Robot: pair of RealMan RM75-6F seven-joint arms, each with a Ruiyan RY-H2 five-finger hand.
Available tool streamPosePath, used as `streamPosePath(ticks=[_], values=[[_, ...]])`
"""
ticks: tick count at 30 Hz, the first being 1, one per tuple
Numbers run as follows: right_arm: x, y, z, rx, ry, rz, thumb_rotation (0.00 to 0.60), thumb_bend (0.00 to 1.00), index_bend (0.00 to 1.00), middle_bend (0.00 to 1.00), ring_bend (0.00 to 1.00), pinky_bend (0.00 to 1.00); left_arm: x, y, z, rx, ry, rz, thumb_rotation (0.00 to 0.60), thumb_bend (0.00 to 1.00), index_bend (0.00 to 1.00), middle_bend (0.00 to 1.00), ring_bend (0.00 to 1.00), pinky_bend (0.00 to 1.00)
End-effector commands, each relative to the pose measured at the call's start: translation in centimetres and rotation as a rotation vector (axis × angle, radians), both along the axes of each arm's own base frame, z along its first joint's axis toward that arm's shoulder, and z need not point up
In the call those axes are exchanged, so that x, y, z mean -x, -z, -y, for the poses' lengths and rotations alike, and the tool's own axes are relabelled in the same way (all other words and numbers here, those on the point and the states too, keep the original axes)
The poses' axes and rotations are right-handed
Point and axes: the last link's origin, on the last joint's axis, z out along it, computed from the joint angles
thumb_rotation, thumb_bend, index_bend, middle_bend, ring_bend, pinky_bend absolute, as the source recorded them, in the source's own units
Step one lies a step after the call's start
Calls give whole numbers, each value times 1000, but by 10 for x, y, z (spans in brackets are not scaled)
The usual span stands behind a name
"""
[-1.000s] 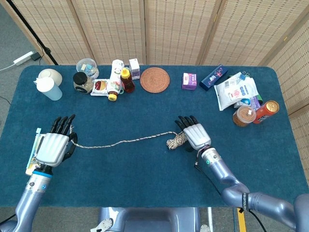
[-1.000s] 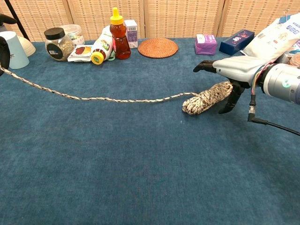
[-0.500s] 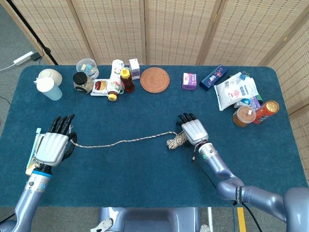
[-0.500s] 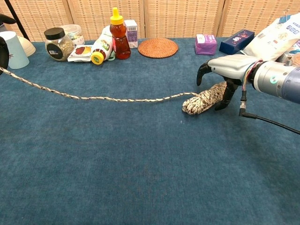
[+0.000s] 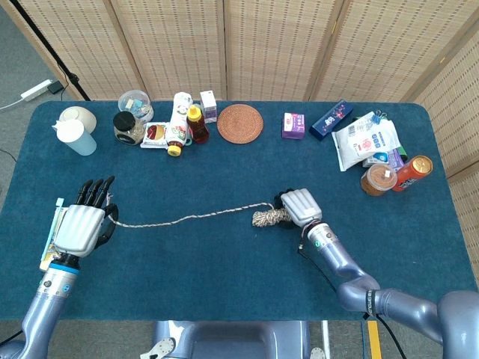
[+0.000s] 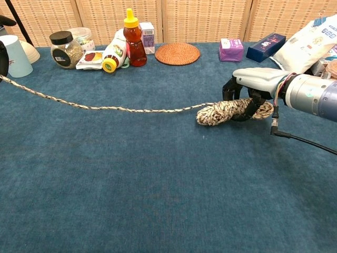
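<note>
Presently the right hand (image 6: 251, 94) is clenched around the coiled rope bundle (image 6: 226, 111), its dark fingers (image 6: 230, 88) curled over the top of the coil, which lies on the blue worktop (image 6: 158, 184) roughly at the middle, somewhat toward the right edge. From the bundle a single strand of rope (image 5: 187, 218) runs across the cloth toward the left edge and ends at the left hand (image 5: 78, 224). That hand hovers palm down near the left edge, fingers extended and slightly spread; the strand passes under it at the thumb side, and I cannot tell whether it is pinched there or merely lying beneath. Along the far edge stand a white cup (image 5: 77, 137), a dark-lidded jar (image 5: 126, 128), a honey bottle (image 6: 134, 38) and a round woven coaster (image 5: 240, 123). Further along the same edge sit a small purple box (image 5: 293, 125) and a dark blue box (image 5: 331, 119). Near the far right corner lie white pouches (image 5: 364, 140), with an orange can (image 5: 412, 172) just beside them at the right edge.
</note>
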Motion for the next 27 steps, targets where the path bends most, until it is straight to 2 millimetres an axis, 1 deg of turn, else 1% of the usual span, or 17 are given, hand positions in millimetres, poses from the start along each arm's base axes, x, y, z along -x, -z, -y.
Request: streamPosePath(ticks=[1, 3, 5, 8, 10, 11, 16, 19, 23, 25, 27], values=[[-1, -2, -4, -1, -10, 27, 600, 690, 705, 454, 380, 609, 0, 0, 0, 0, -1, 4, 600, 444, 652, 0, 0, 0], [-5, -3, -6, 0, -19, 52, 600, 698, 706, 459, 385, 615, -1, -1, -1, 0, 0, 10, 600, 445, 652, 0, 0, 0], [-19, -6, -11, -5, -29, 109, 600, 714, 712, 465, 390, 620, -3, -1, -2, -3, 8, 12, 600, 446, 652, 0, 0, 0], [-29, -10, -14, -8, -38, 143, 600, 723, 717, 471, 393, 620, -4, -1, -3, -2, 14, 9, 600, 445, 652, 0, 0, 0], [-42, -13, -17, -11, -43, 182, 600, 730, 721, 475, 396, 622, -5, 2, -5, 2, 16, 7, 600, 444, 652, 0, 0, 0], [-53, -15, -18, -10, -48, 214, 600, 735, 723, 477, 397, 623, -6, 4, -6, 7, 20, 5, 600, 444, 652, 0, 0, 0], [-81, -22, -21, -11, -38, 287, 600, 741, 726, 485, 399, 625, -7, 11, -10, 20, 25, -4, 600, 445, 652, 0, 0, 0], [-97, -25, -23, -17, -4, 345, 600, 747, 728, 487, 399, 625, -8, 15, -11, 28, 26, -3, 600, 445, 652, 0, 0, 0], [-111, -28, -22, -18, 50, 410, 600, 774, 734, 496, 399, 626, -10, 17, -8, 40, 38, -5, 600, 444, 652, 0, 0, 0], [-117, -29, -20, -11, 78, 436, 600, 780, 735, 499, 399, 626, -11, 18, -6, 47, 47, -6, 600, 444, 652, 0, 0, 0], [-129, -30, -15, 13, 127, 464, 600, 784, 736, 502, 399, 627, -15, 20, 0, 63, 65, -6, 600, 443, 652, 0, 0, 0]])
